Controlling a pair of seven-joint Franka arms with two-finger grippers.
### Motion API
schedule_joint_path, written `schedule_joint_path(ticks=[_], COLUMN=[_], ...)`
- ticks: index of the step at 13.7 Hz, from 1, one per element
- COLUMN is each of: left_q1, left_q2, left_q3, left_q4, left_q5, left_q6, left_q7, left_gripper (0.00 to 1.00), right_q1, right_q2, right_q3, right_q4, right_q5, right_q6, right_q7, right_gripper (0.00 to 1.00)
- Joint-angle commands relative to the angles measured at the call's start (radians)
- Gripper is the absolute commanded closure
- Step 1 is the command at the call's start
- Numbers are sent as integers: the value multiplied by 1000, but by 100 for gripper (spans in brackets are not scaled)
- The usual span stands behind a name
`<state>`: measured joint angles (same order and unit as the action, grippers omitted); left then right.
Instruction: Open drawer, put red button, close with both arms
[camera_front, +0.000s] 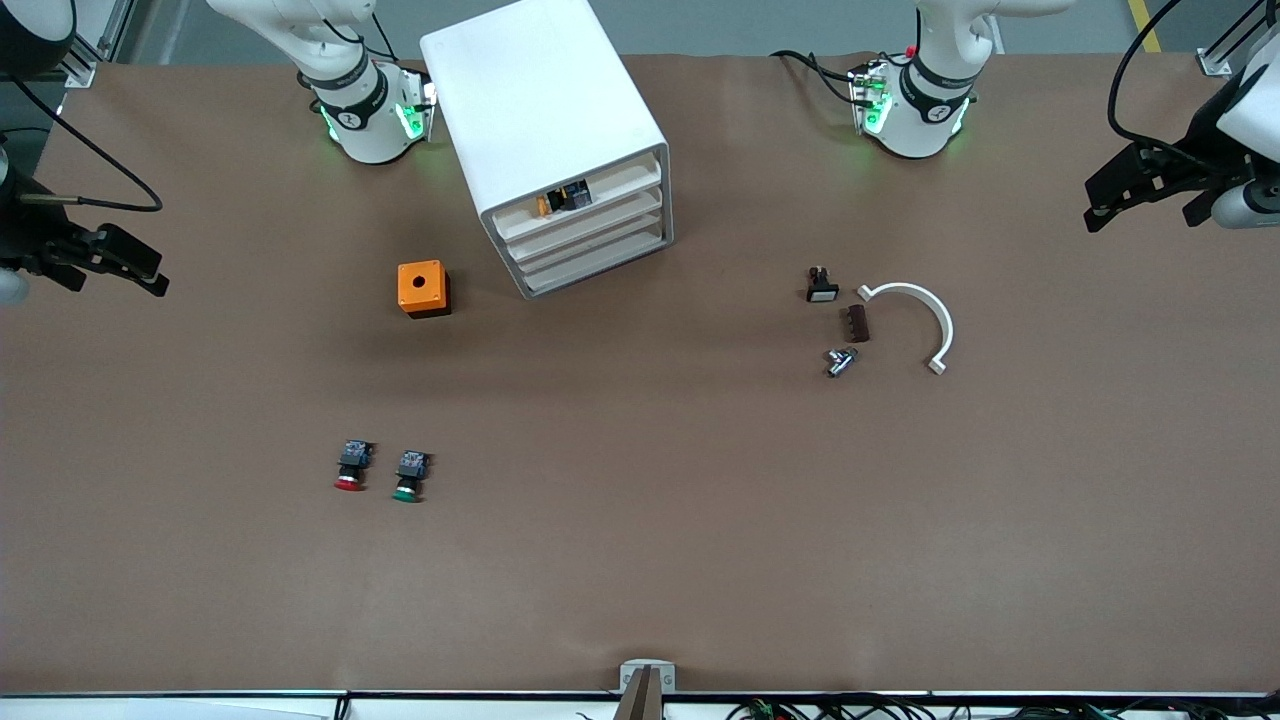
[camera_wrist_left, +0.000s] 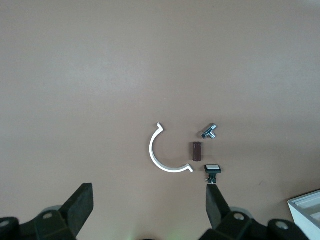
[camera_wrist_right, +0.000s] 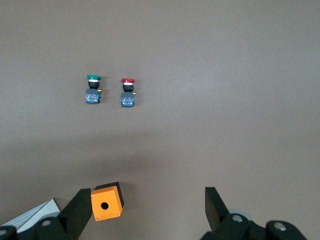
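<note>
**Red button waiting, both grippers wide**

Red-capped and second nearest the front camera, the red button (camera_front: 350, 468) is lying just beside its green twin (camera_front: 410, 476), toward the right arm's end of the table. Farther off we are seeing the orange box (camera_front: 423, 288), then the white drawer cabinet (camera_front: 560, 140), drawers all shut. We are holding the right gripper (camera_front: 95, 258) and left gripper (camera_front: 1150, 190) high, jaws spread and empty. We are risking grabbing the green twin, since the two sit so close.
</note>
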<state>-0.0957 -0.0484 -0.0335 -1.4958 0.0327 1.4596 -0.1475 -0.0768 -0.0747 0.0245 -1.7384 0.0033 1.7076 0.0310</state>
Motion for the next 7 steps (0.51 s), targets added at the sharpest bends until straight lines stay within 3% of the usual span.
schedule_joint_path(ticks=[1,7], left_q1=[2,1], left_q2=[12,16], left_q3=[0,0], left_q4=[28,28], left_q5=[13,13], left_q6=[-25,-27], left_q7=[20,19], left_gripper=[1,1], right_q1=[-8,-1], right_q2=[3,19], right_q3=[9,9], right_q4=[2,0], right_q5=[-17,-16], right_q6=[-2,-5], right_q7=[0,6], right_gripper=[0,0])
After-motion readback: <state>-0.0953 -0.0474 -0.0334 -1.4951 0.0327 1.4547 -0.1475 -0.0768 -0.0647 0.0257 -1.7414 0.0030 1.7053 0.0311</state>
